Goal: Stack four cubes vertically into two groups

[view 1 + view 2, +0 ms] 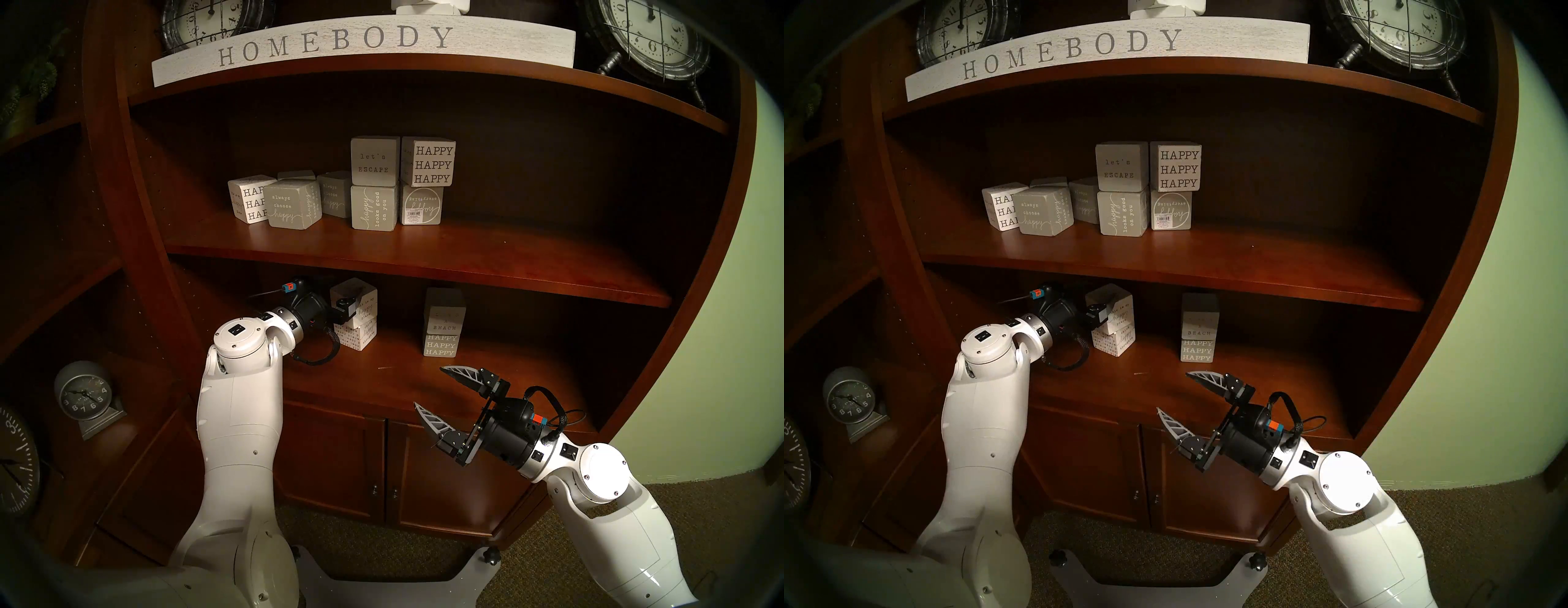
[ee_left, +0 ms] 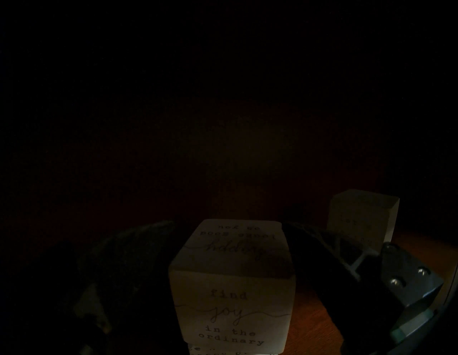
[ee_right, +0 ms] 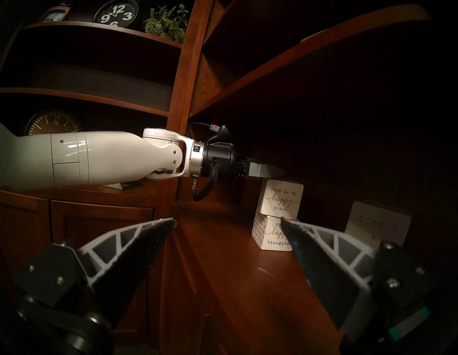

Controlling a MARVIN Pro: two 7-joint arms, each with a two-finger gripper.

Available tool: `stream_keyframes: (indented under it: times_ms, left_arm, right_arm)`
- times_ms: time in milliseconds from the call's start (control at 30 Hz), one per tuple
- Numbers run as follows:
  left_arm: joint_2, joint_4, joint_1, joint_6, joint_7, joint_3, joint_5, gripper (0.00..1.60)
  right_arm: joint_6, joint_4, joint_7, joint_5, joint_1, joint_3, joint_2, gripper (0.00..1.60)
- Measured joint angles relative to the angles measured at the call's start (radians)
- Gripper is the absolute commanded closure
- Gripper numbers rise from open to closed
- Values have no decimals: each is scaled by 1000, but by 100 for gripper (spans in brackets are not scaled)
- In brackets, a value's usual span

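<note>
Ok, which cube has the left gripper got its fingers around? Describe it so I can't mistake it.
Look at the lower open shelf of the bookcase, left side: two white cubes stacked. It is the top white cube, lettered "this is my happy place", between the left gripper fingers. The bottom white cube under it reads "happy thoughts"; the grey stack stands apart, right.
</note>
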Motion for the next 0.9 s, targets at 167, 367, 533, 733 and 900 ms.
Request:
stream_keyframes:
  times_ms: [167,367,533,733,900]
  left_arm:
    - [-2,-9,2,0,0,-1,0,0]
    - [-3,-24,11,2,0,-5,1,0]
    - [-5,-41,23,5,1,-14,1,0]
    - [-6,-64,41,17,1,-25,1,0]
    - [-8,-88,62,29,1,-33,2,0]
  right_arm:
    - [0,0,0,0,0,0,0,0]
    - [0,0,0,0,0,0,0,0]
    - [0,0,1,0,0,0,-1,0]
    - [0,0,1,0,0,1,-1,0]
    - [0,0,1,0,0,1,-1,0]
